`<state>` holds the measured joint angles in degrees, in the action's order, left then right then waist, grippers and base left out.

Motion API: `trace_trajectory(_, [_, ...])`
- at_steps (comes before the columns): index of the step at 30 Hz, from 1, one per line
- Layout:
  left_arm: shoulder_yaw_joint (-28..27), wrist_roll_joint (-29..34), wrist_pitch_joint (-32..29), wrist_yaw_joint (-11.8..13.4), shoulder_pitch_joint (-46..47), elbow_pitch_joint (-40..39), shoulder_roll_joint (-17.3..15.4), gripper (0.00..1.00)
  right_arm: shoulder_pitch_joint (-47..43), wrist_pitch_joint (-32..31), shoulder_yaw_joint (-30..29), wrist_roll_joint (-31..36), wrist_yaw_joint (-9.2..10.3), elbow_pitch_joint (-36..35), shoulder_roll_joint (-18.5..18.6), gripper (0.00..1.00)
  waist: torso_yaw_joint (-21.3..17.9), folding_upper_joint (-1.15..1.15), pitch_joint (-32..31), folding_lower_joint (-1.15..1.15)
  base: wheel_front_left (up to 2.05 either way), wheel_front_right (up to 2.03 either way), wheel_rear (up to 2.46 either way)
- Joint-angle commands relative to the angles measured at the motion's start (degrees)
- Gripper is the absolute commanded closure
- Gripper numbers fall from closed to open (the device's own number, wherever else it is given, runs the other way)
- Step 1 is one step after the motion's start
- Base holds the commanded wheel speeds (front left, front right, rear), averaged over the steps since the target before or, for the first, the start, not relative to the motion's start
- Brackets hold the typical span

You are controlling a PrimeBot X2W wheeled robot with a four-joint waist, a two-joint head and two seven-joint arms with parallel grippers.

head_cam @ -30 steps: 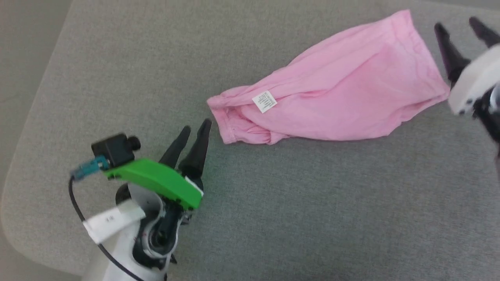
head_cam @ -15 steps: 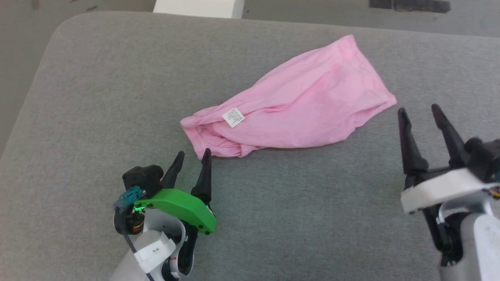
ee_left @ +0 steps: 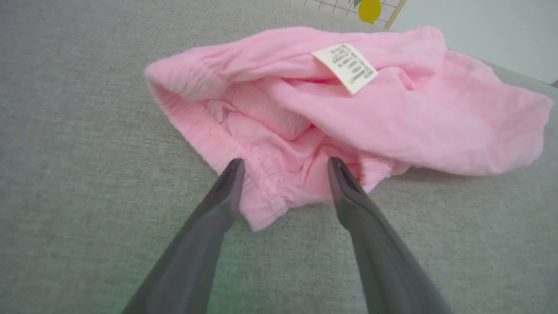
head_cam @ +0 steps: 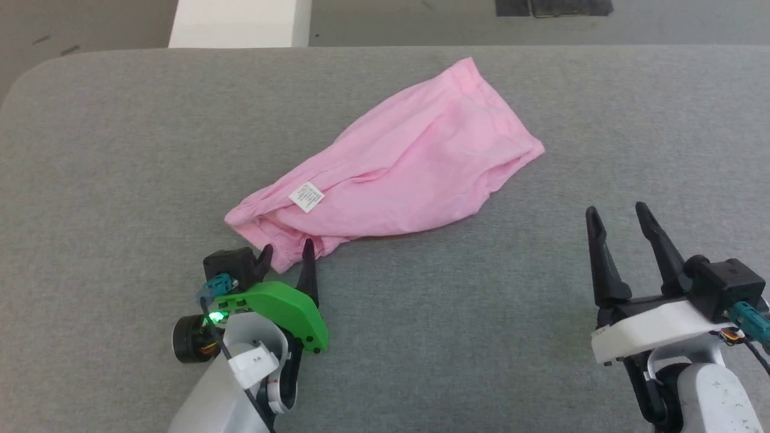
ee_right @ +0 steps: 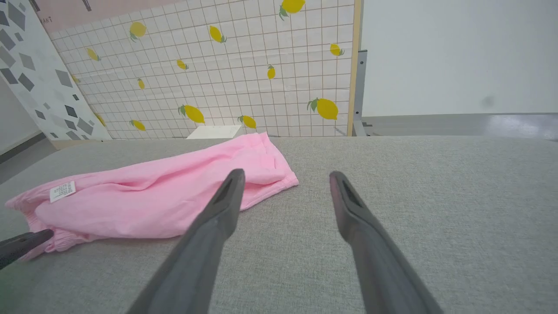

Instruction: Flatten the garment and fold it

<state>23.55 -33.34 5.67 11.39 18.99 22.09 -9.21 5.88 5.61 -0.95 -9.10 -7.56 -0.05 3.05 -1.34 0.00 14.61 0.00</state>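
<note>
The pink garment [head_cam: 397, 168] lies bunched and slanted on the grey cushioned surface [head_cam: 421, 337], its white label [head_cam: 306, 196] facing up near the gathered waistband end [ee_left: 205, 131]. My left gripper [head_cam: 287, 255] is open, its fingertips either side of the waistband's near corner [ee_left: 266, 205]. Whether they touch the cloth, I cannot tell. My right gripper [head_cam: 619, 216] stands open over bare surface, well to the right of and nearer than the garment's leg end [ee_right: 270, 170]. In the right wrist view a left fingertip [ee_right: 26, 244] pokes in beside the waistband.
A white block [head_cam: 237, 24] stands beyond the surface's far edge. A lemon-patterned tiled panel [ee_right: 226, 69] and a grey-patterned board [ee_right: 39, 83] stand behind. The surface's rounded left corner [head_cam: 24, 84] is well beyond the left arm.
The head camera has swung, shifting the whole picture. My left gripper has closed in on the waistband corner. The right gripper has come down to the lower right.
</note>
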Motion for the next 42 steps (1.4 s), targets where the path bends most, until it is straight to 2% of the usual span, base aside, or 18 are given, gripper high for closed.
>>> trace_trajectory(1, [0.45, -0.10, -0.62, -0.21, 1.10, 0.99, 0.05, 0.00, -0.09, 0.56, 0.31, -0.54, 0.08, 0.23, -0.14, 0.00, -1.19, 0.00, -0.03, 0.00, 0.00, 0.00, 0.00])
trace_trajectory(11, [3.79, 0.37, -5.83, -1.48, 3.21, 6.07, 0.27, 0.00, 0.15, 0.56, 1.22, -1.62, 0.08, 0.89, -0.16, 0.00, -1.86, 0.00, 0.54, 0.00, 0.00, 0.00, 0.00])
trace_trajectory(12, [4.13, 0.40, -6.49, -1.64, 3.44, 6.58, 0.26, 0.31, 0.18, 0.47, 1.38, -1.60, 0.08, 0.90, -0.16, 0.00, -1.81, 0.00, 0.61, 0.00, 0.00, 0.00, 0.00])
trace_trajectory(13, [4.60, 0.54, -7.26, -1.79, 3.70, 7.24, 0.19, 0.98, 0.27, 0.36, 1.57, -1.58, 0.08, 0.94, -0.16, 0.00, -1.76, 0.00, 0.67, 0.00, 0.00, 0.00, 0.00])
trace_trajectory(19, [5.29, 0.37, -8.15, -2.37, 4.42, 8.14, 0.19, 1.00, 2.34, -1.52, 1.55, -0.77, 0.08, 1.52, -0.16, 0.00, -1.18, 0.00, 1.18, 0.00, 0.00, 0.00, 0.00])
trace_trajectory(24, [5.25, 0.35, -7.11, -2.58, 4.73, 6.83, -0.03, 1.00, 8.82, -5.30, 0.20, 2.09, 0.08, 4.97, -0.17, 0.00, 0.40, 0.00, 2.02, 0.00, 0.00, 0.00, 0.00])
trace_trajectory(31, [6.27, 0.76, -6.60, -3.43, 6.01, 4.47, 0.19, 1.00, 22.27, -10.60, -2.36, 6.30, 0.08, 18.45, -0.03, 0.00, 3.84, 0.00, 4.28, 0.00, 0.00, 0.00, 0.00])
trace_trajectory(36, [6.98, 0.90, -6.41, -3.93, 7.02, 3.70, 0.71, 1.00, 30.50, -17.43, -5.84, 8.99, 0.08, 29.27, -0.10, 0.00, 5.63, 0.00, 5.90, 0.00, 0.00, 0.00, 0.00])
trace_trajectory(42, [7.68, 1.01, -6.01, -4.48, 7.98, 3.39, 1.13, 1.00, 36.93, -26.40, -8.62, 11.57, 0.08, 38.17, -0.14, 0.00, 6.83, 0.00, 7.34, 0.00, 0.00, 0.00, 0.00])
